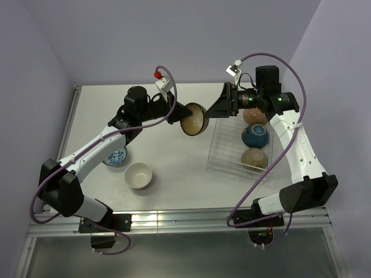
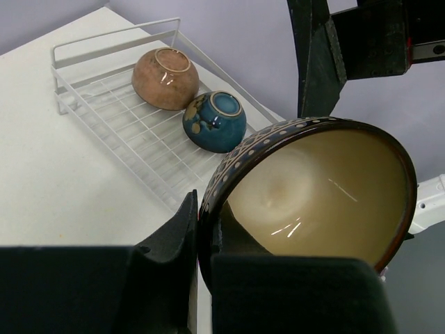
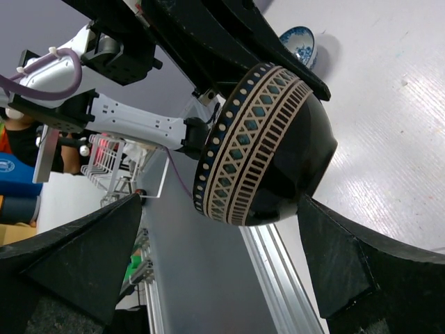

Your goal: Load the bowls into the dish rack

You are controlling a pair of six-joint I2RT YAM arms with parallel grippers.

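My left gripper [image 1: 184,111] is shut on the rim of a black bowl [image 1: 193,119] with a tan inside and a patterned band, holding it tilted above the table just left of the dish rack [image 1: 223,152]. The left wrist view shows its jaws [image 2: 201,229] pinching the rim of this bowl [image 2: 320,195]. My right gripper [image 1: 212,110] is open, its fingers either side of the bowl's base [image 3: 268,146]. The white wire rack holds three bowls: tan [image 1: 255,116], dark blue [image 1: 255,136], tan [image 1: 254,158]. A blue-patterned white bowl [image 1: 116,156] and a cream-white bowl [image 1: 139,175] stand on the table.
In the left wrist view the rack [image 2: 132,132] lies ahead with the tan bowl [image 2: 163,80] and the blue bowl [image 2: 214,122] on their sides. The rack's left half holds nothing. Purple walls close in the table at the back and sides.
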